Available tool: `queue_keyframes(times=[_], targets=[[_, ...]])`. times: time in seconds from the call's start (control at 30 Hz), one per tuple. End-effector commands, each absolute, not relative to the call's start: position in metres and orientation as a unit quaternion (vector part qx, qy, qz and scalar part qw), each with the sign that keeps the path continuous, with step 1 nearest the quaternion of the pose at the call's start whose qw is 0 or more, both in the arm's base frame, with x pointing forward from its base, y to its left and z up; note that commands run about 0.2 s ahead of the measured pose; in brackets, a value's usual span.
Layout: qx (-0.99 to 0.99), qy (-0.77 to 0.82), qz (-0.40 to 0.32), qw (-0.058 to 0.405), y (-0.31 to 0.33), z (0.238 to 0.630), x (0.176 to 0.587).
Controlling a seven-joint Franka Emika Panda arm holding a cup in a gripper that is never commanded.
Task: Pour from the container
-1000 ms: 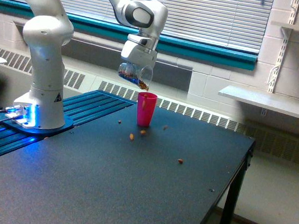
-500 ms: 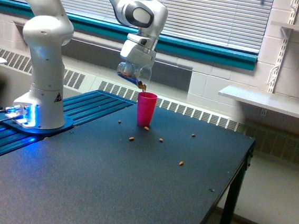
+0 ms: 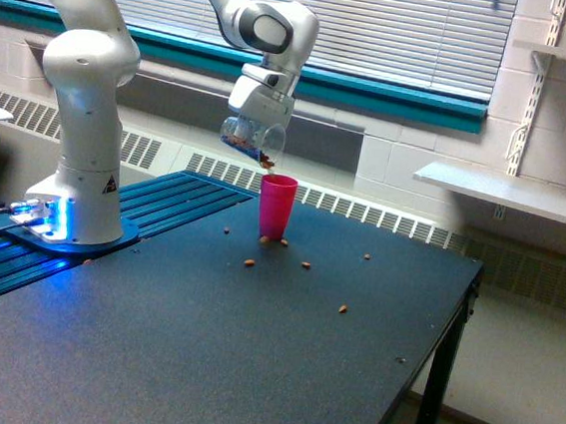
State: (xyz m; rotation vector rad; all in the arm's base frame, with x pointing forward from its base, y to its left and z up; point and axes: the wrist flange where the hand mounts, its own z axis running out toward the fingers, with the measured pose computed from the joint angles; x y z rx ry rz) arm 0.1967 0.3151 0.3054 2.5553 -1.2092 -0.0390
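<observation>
Pouring is well under way: the gripper (image 3: 258,109) is clamped on the clear container (image 3: 251,139), which hangs tilted just above the pink cup (image 3: 275,207), its mouth angled down toward the cup's rim and small brown pieces (image 3: 268,162) dropping from its lip. Plenty has missed, with stray pieces (image 3: 305,265) dotted over the dark table (image 3: 198,364) around the cup's foot and one (image 3: 342,307) well off toward the exterior view's right. Brown contents show inside the container, so the next move seems to call for more tilt while holding the lip right over the cup's mouth to stop further spill. Against half a second ago the container sits in nearly the same pose above the cup, and the scattered pieces near the cup have barely shifted.
</observation>
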Motion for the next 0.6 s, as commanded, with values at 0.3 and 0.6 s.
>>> queue_keyframes(times=[0.3, 0.6], targets=[[0.895, -0.413, -0.023, 0.166, 0.3165, 0.3077, 0.2052], [0.895, -0.41, -0.03, 0.172, 0.3155, 0.3091, 0.2081]])
